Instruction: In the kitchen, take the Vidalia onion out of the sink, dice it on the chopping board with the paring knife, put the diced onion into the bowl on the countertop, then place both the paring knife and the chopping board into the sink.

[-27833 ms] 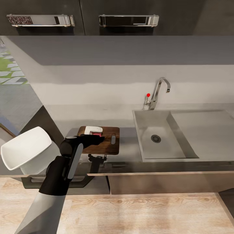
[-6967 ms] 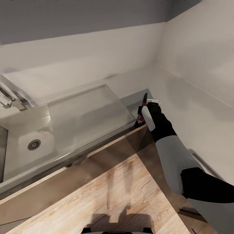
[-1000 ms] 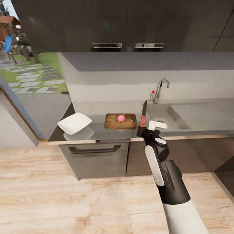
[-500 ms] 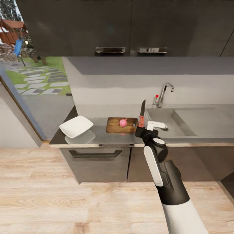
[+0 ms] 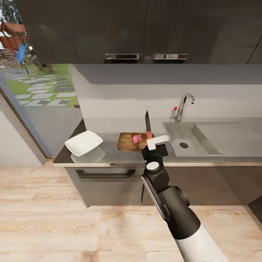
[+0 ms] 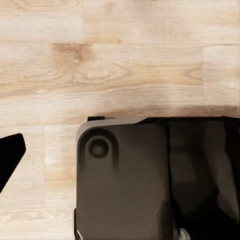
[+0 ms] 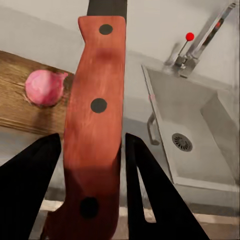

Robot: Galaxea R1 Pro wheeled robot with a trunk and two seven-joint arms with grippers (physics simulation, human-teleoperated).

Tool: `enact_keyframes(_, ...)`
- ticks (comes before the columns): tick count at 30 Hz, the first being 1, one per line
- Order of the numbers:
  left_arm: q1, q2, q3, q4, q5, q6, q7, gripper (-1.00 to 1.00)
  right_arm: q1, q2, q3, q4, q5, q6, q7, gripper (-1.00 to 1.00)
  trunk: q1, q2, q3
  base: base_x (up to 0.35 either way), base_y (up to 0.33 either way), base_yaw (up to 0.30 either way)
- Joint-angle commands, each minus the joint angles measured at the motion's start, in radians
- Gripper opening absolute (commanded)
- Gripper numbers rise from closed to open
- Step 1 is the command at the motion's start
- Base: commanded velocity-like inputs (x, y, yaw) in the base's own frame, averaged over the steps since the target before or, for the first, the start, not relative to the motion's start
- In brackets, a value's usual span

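Grey reflective table [image 5: 109, 154] w/ steel sink [image 5: 203, 145], chopping board [image 5: 127, 142] left of sink carrying Vidalia onion [image 5: 137, 138], bowl [image 5: 83, 142] further left, right end effector [image 5: 154, 143] pinching paring knife [image 5: 147, 127] upright nr board, wood floor [image 5: 72, 225], left end effector state can't tell.

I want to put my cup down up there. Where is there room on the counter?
Free: the grey countertop strip between the white bowl and the chopping board, and the flat drainboard beside the sink basin. Crowded: the board, where the onion sits and the right end effector holds the paring knife upright.
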Motion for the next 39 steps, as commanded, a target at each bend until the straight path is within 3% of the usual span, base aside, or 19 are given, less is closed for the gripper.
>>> enact_keyframes(1, -0.002, 0.001, -0.003, 0.002, 0.007, -0.001, 0.001, 1.0, -0.001, 0.0, 0.001, 0.011, 0.036, 0.011, 0.002, -1.0, 0.001, -0.001, -0.001, 0.193, -0.189, 0.0)
enact_keyframes(3, -0.003, 0.001, -0.003, 0.005, 0.007, -0.001, 0.001, 1.0, -0.001, 0.0, 0.004, 0.033, 0.118, 0.022, 0.003, -1.0, 0.001, -0.001, -0.001, 0.206, -0.204, 0.0)
enact_keyframes(4, -0.004, 0.001, -0.003, 0.006, 0.007, -0.002, 0.001, 1.0, -0.001, 0.0, 0.026, 0.066, 0.223, 0.035, 0.004, -1.0, 0.001, -0.001, -0.001, 0.212, -0.207, 0.0)
enact_keyframes(7, -0.005, 0.001, -0.003, 0.006, 0.007, -0.002, 0.001, 1.0, -0.002, 0.0, 0.091, 0.117, 0.279, 0.055, 0.005, -1.0, 0.001, -0.001, -0.001, 0.157, -0.151, 0.0)
enact_keyframes(14, -0.005, 0.001, -0.003, 0.008, 0.007, -0.003, 0.001, 1.0, -0.002, 0.0, 0.143, 0.156, 0.304, 0.075, 0.006, -1.0, 0.001, -0.001, -0.001, 0.036, -0.034, 0.0)
enact_keyframes(18, -0.005, 0.001, -0.003, 0.008, 0.007, -0.003, 0.001, 1.0, -0.002, 0.0, 0.231, 0.159, 0.311, 0.094, 0.005, -1.0, 0.001, -0.001, -0.001, 0.004, -0.004, 0.0)
enact_keyframes(24, -0.005, 0.001, -0.003, 0.008, 0.007, -0.003, 0.001, 1.0, -0.002, 0.0, 0.295, 0.162, 0.316, 0.102, 0.003, -1.0, 0.001, -0.001, -0.001, 0.0, 0.0, 0.0)
enact_keyframes(30, -0.005, 0.001, -0.003, 0.008, 0.007, -0.003, 0.001, 1.0, -0.002, 0.0, 0.327, 0.174, 0.317, 0.104, 0.001, -1.0, 0.001, -0.001, -0.001, 0.0, 0.0, 0.0)
enact_keyframes(39, -0.005, 0.001, -0.003, 0.009, 0.007, -0.003, 0.001, 1.0, -0.004, 0.0, 0.33, 0.251, 0.355, 0.102, 0.002, -1.0, 0.001, -0.001, -0.001, 0.002, 0.0, 0.0)
